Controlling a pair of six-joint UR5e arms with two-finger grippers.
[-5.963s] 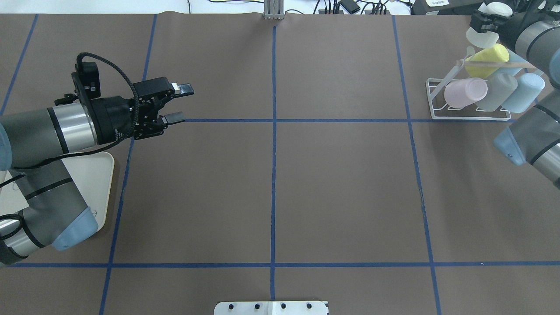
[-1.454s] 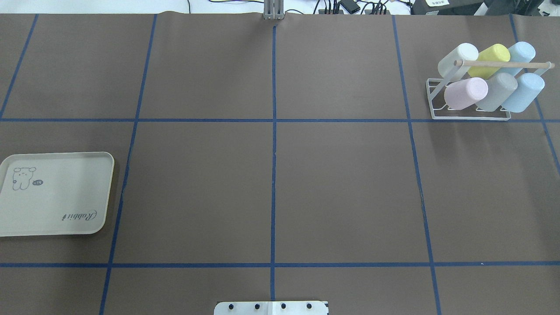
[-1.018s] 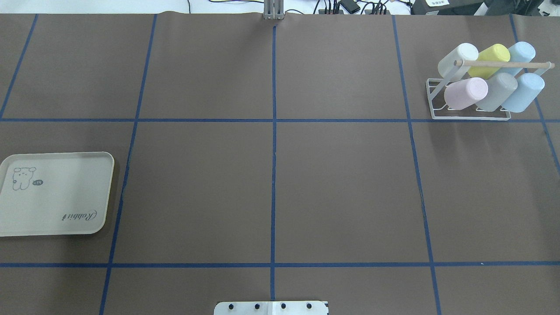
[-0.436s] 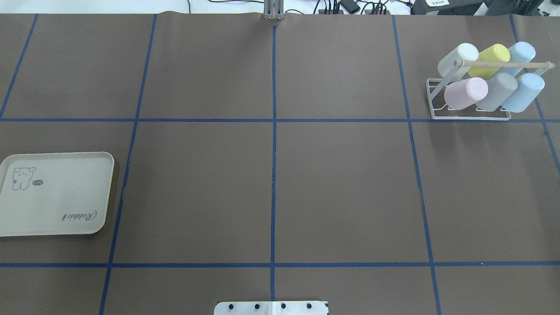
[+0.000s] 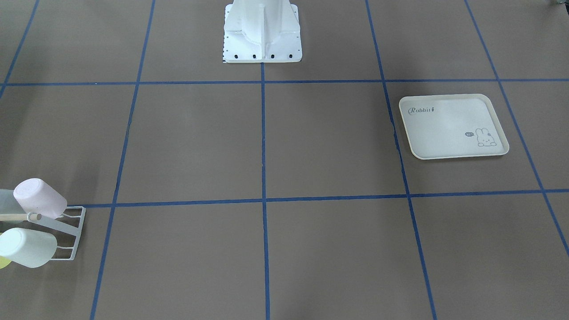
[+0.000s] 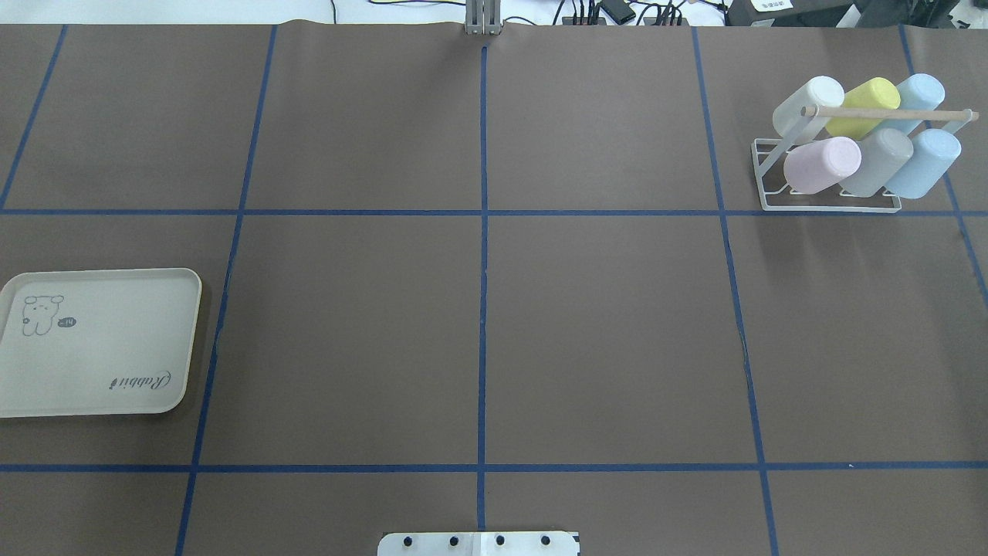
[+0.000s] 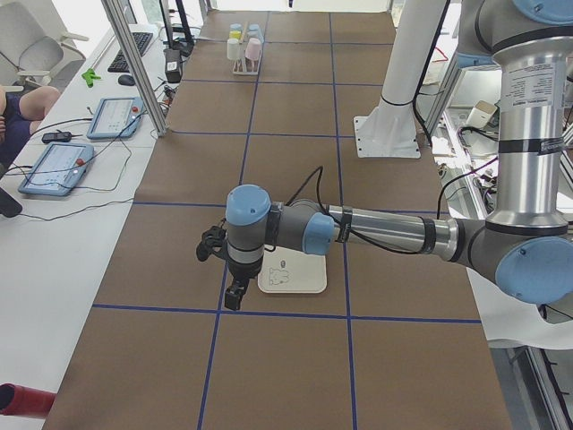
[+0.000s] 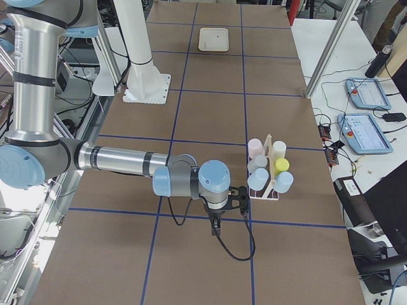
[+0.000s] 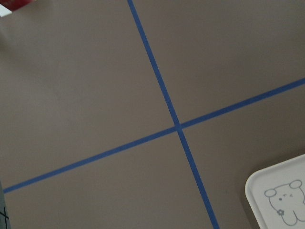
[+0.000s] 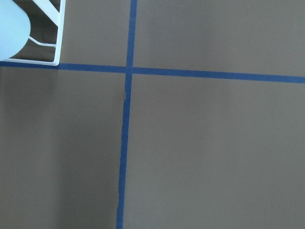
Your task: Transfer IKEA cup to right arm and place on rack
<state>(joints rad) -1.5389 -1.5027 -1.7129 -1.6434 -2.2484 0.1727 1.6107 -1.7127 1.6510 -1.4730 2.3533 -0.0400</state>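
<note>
The white wire rack [image 6: 830, 205] with its wooden dowel [image 6: 888, 113] stands at the far right and carries several pastel IKEA cups. A white cup [image 6: 806, 104] sits on its upper left prong, beside a yellow cup [image 6: 872, 96]. The front-facing view shows the rack [image 5: 66, 226] at the lower left edge. Neither gripper appears in the overhead or front-facing view. The left gripper [image 7: 233, 297] hangs high beside the tray [image 7: 293, 276] in the exterior left view. The right gripper [image 8: 215, 225] hangs near the rack [image 8: 267, 170] in the exterior right view. Open or shut, I cannot tell.
A cream rabbit-print tray [image 6: 96, 344] lies bare at the left edge. The robot's white base plate [image 5: 262, 31] stands at the table's near middle. Blue tape lines grid the brown mat. The right wrist view catches a rack corner [image 10: 50, 47].
Six seconds ago both arms were in the overhead view, the right one holding the white cup over the rack. Both arms have since left that view. Nothing on the table has moved in the last 1.5 seconds.
</note>
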